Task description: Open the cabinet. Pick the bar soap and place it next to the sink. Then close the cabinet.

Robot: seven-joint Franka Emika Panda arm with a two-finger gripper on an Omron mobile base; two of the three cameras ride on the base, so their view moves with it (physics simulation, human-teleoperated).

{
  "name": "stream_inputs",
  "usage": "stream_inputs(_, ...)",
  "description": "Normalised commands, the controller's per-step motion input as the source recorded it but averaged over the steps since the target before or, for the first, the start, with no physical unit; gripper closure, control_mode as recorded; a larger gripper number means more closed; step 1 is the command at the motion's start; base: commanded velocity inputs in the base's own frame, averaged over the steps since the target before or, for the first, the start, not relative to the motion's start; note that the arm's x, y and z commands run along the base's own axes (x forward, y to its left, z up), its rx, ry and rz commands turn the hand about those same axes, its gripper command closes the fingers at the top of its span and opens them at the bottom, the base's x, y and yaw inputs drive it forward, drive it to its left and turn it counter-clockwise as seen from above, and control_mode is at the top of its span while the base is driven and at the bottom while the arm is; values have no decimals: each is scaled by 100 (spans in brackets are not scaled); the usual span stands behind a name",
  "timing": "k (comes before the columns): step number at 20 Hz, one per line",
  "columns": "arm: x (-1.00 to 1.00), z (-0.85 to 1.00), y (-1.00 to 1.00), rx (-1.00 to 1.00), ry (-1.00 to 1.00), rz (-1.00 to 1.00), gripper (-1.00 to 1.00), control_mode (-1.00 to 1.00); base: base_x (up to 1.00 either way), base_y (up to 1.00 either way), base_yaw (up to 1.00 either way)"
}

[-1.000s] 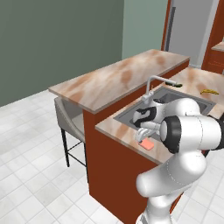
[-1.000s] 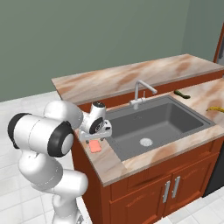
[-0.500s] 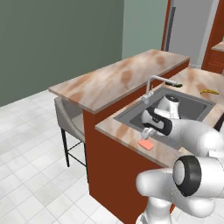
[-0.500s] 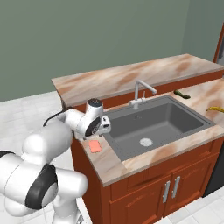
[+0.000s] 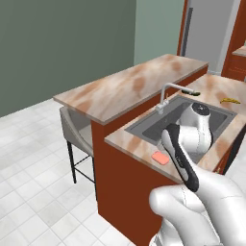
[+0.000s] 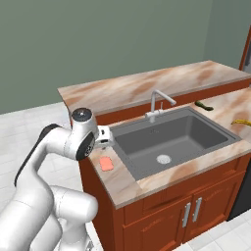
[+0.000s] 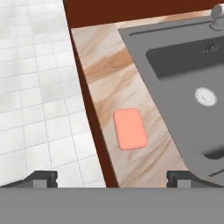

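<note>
Pink soap (image 7: 130, 128) lay beside the sink (image 7: 183, 83), the gripper (image 7: 111, 177) spread wide and empty, so closing the cabinet seemed next.

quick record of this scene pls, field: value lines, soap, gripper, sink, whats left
soap: bar soap lies flat on the marble counter, beside the sink, apart from its rim
gripper: gripper open, above the soap, holding nothing
sink: dark basin, nothing in it, faucet at the back
other items: a yellow item and a dark green one on the far counter
left to do: closing the cabinet
</note>
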Motion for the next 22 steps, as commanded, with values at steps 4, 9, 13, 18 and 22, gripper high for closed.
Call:
stream_inputs(4, -56, 100, 0, 3, 14, -18, -100, -100, 0, 0, 0)
stream_inputs(9, -86, 96, 0, 8, 4, -10, -100, -100, 0, 0, 0)
stream_inputs(13, -69, 86, 0, 3, 0, -3, -100, -100, 0, 0, 0)
stream_inputs(18, -72, 71, 9, 0, -8, 0, -100, -100, 0, 0, 0)
stream_inputs(22, -29, 24, 5, 0, -13, 0, -100, -100, 0, 0, 0)
